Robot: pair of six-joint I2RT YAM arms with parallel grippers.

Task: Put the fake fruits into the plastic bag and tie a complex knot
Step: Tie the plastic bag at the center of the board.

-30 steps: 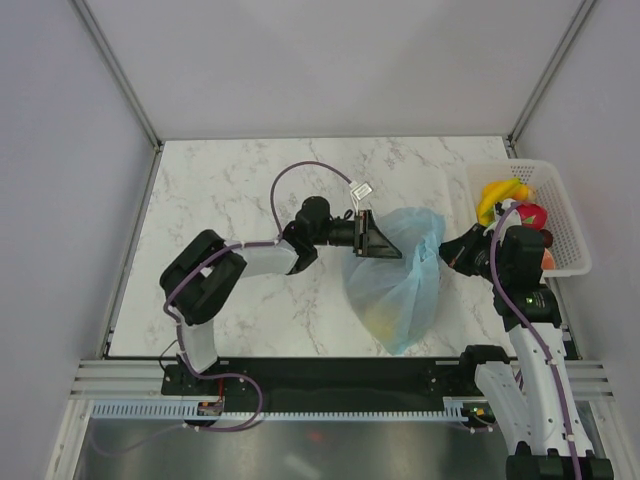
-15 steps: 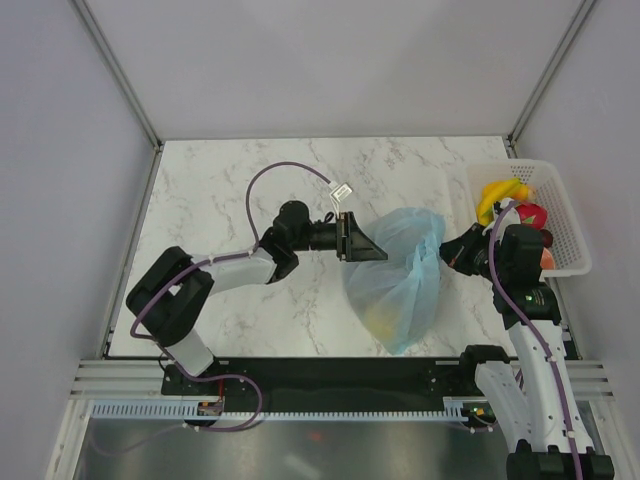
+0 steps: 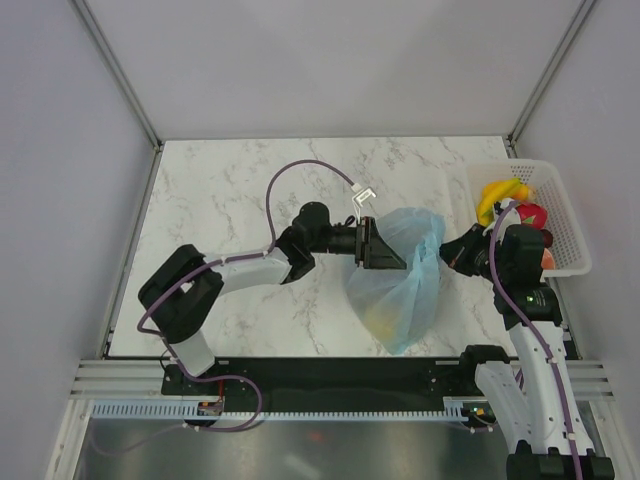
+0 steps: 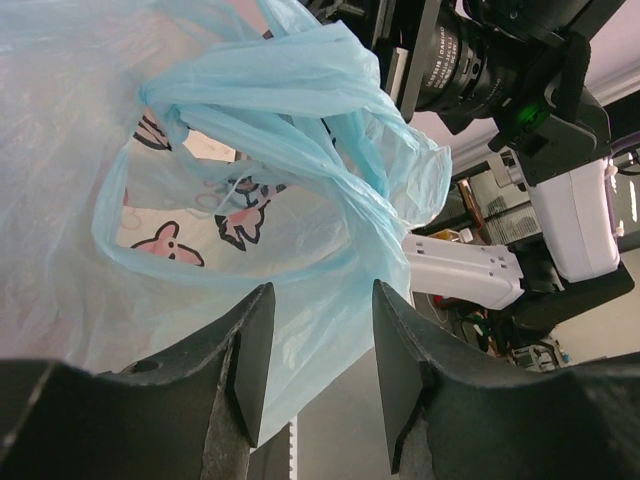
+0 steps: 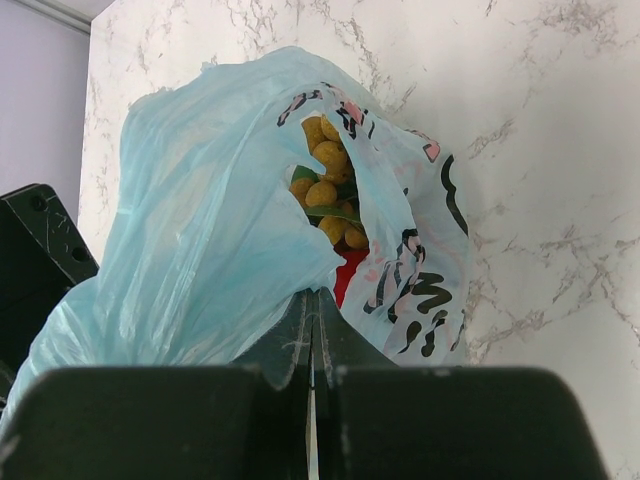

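Obs: right gripper closed flat on the rim of the plastic bag, apparently pinning the mouth up so the contents stay in. The left gripper has its jaws apart, with film in the gap but not pinched; one handle loop hangs just ahead, likely its target for the knot. The bag lies on the marble table between the two grippers. Count: two fruits visible inside, tan cluster and red piece; five in the white basket: bananas, orange fruit, dragon fruit, dark round fruit, orange piece, half hidden

There is one plastic bag and one white basket. Visible fruits: one banana bunch, two red fruits, two orange fruits, one dark round fruit, one tan cluster.
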